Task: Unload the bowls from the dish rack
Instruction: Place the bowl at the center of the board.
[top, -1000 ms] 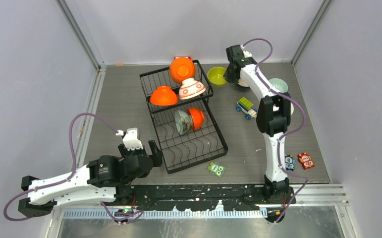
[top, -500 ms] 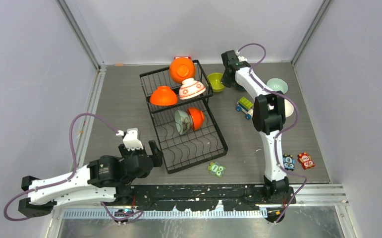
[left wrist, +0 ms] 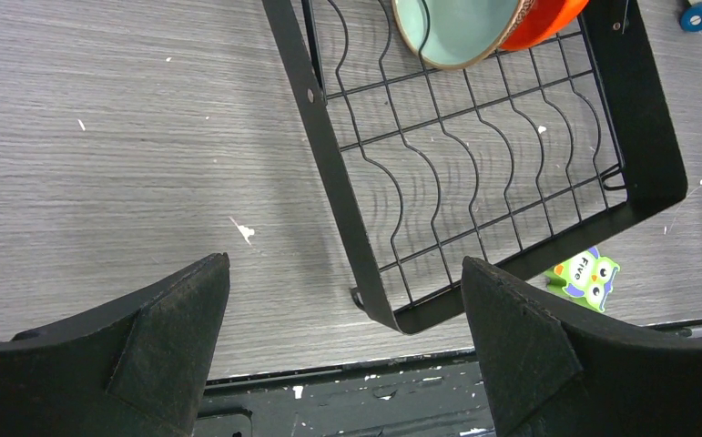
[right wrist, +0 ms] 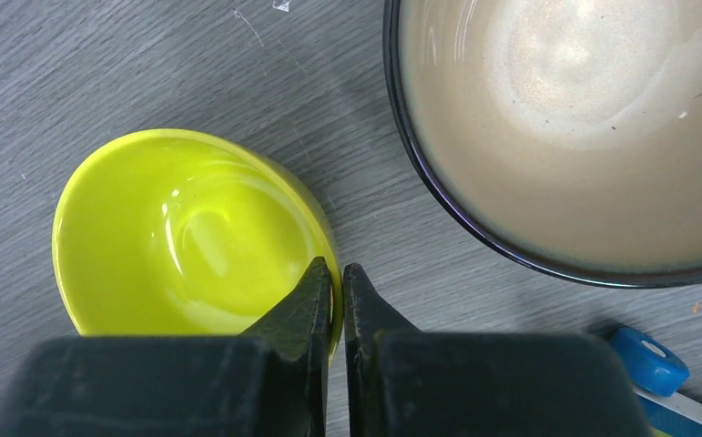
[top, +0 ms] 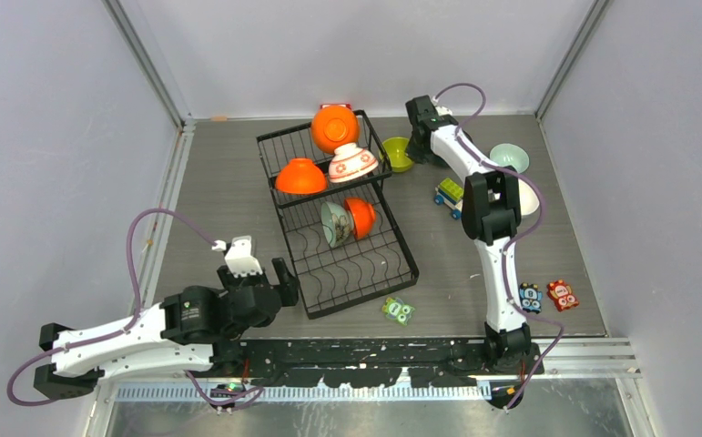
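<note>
The black wire dish rack (top: pixel 356 266) lies open mid-table. Its far section holds two orange bowls (top: pixel 333 128) (top: pixel 300 176) and a white floral bowl (top: pixel 353 162). Its near section holds a teal bowl (top: pixel 334 224) and an orange bowl (top: pixel 361 217), both on edge. My right gripper (top: pixel 412 150) (right wrist: pixel 338 282) is shut on the rim of a lime green bowl (top: pixel 400 155) (right wrist: pixel 183 237) just right of the rack. A dark-rimmed bowl (right wrist: pixel 574 118) sits beside it. My left gripper (top: pixel 283 282) (left wrist: pixel 344 266) is open and empty by the rack's near left corner (left wrist: pixel 329 155).
A pale mint bowl (top: pixel 512 157) and a white bowl (top: pixel 531 198) sit at the far right. A toy truck (top: pixel 450 193), a green owl block (top: pixel 398 310) (left wrist: pixel 585 278), a blue figure (top: pixel 531 297) and a red block (top: pixel 562 294) lie on the table.
My right arm has moved down. The lime green bowl has shifted slightly nearer and closer to the rack. The left arm has not moved.
</note>
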Tool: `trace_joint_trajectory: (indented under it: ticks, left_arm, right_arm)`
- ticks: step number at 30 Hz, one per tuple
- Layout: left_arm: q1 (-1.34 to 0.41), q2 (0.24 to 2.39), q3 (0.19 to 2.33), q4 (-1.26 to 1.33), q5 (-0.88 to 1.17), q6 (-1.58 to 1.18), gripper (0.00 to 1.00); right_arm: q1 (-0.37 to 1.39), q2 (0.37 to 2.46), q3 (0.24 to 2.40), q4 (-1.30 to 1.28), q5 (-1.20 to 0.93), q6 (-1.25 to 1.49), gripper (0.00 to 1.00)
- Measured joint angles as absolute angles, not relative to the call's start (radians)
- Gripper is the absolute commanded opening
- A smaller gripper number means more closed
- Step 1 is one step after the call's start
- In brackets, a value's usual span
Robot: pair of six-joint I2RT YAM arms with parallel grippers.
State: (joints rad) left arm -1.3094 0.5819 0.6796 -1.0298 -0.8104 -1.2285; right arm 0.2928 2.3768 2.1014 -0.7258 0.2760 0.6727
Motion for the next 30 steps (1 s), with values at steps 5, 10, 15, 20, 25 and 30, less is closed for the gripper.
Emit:
trace_joint_trajectory:
  ticks: [5, 10, 15, 20, 25, 30]
  left_arm:
    - [-1.309, 0.582, 0.678, -1.030, -0.810, -1.234, 1.00]
    - [-1.309, 0.582, 0.672, -1.030, -0.810, -1.244, 1.00]
    - [-1.309, 0.582, 0.672, -1.031, -0.810, -1.249, 1.00]
    - [-1.309, 0.582, 0.672, -1.030, -0.809, -1.247, 1.00]
    - [-1.309, 0.573, 0.672, -1.031, -0.810, -1.245, 1.00]
    - [-1.309, 0.564, 0.672, -1.029, -0.812, -1.206, 1.00]
  right_arm:
    - [0.291, 2.388, 2.109, -0.723, 0.273, 0.668, 0.21]
    - [0.286, 2.401, 2.121, -0.719, 0.264, 0.668, 0.32]
    - [0.285, 2.402, 2.124, -0.718, 0.259, 0.669, 0.45]
    - [0.284, 2.402, 2.124, -0.709, 0.245, 0.673, 0.57]
    - [0.284, 2.357, 2.068, -0.682, 0.218, 0.685, 0.71]
    - [0.284, 2.194, 1.988, -0.673, 0.200, 0.685, 0.77]
